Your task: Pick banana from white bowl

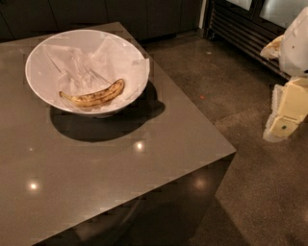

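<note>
Banana (94,95) in the white bowl (137,62) looks soft and light, so take it gently mid-length; your gripper (285,115) hangs right, fully open.

I work from a single view, set high and tilted down over the right corner of the grey table (144,182). It faces the dark cabinets (144,14) at the far side. The white bowl (38,67) holding the banana (94,95) sits far left. Floor (250,192) fills the right, where the gripper (286,115) hangs at the edge, off the table.
</note>
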Controlling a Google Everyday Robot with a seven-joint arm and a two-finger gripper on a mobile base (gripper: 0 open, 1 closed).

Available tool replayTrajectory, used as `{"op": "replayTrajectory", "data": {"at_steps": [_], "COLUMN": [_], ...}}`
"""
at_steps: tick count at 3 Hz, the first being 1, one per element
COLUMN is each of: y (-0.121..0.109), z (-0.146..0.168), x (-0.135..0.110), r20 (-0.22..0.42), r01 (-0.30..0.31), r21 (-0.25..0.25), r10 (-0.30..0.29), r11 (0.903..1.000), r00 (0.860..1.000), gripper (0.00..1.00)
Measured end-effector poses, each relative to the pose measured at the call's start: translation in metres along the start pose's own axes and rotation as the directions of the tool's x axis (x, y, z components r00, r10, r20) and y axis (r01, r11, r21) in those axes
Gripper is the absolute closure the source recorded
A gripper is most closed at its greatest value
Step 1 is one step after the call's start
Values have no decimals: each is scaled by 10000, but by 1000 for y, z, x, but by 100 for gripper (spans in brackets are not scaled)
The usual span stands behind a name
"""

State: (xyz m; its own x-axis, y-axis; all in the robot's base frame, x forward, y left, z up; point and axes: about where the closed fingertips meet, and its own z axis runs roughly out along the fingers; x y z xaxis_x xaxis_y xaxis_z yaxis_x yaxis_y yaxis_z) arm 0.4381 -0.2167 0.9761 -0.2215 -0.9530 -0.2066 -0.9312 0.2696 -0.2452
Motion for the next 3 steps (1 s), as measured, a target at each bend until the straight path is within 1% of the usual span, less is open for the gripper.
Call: {"op": "replayTrajectory", "data": {"at_steps": [1, 2, 3], "y": [0, -19, -33], "z": [0, -9, -14], "x": [0, -30, -53], "r20": [1, 151, 279], "r01": [4, 813, 1605], "r21": [2, 326, 472], "r10": [-4, -818, -1620], "r11": [10000, 9962, 9859], "r00": [10000, 9965, 9864], "gripper": [0, 0, 0]}}
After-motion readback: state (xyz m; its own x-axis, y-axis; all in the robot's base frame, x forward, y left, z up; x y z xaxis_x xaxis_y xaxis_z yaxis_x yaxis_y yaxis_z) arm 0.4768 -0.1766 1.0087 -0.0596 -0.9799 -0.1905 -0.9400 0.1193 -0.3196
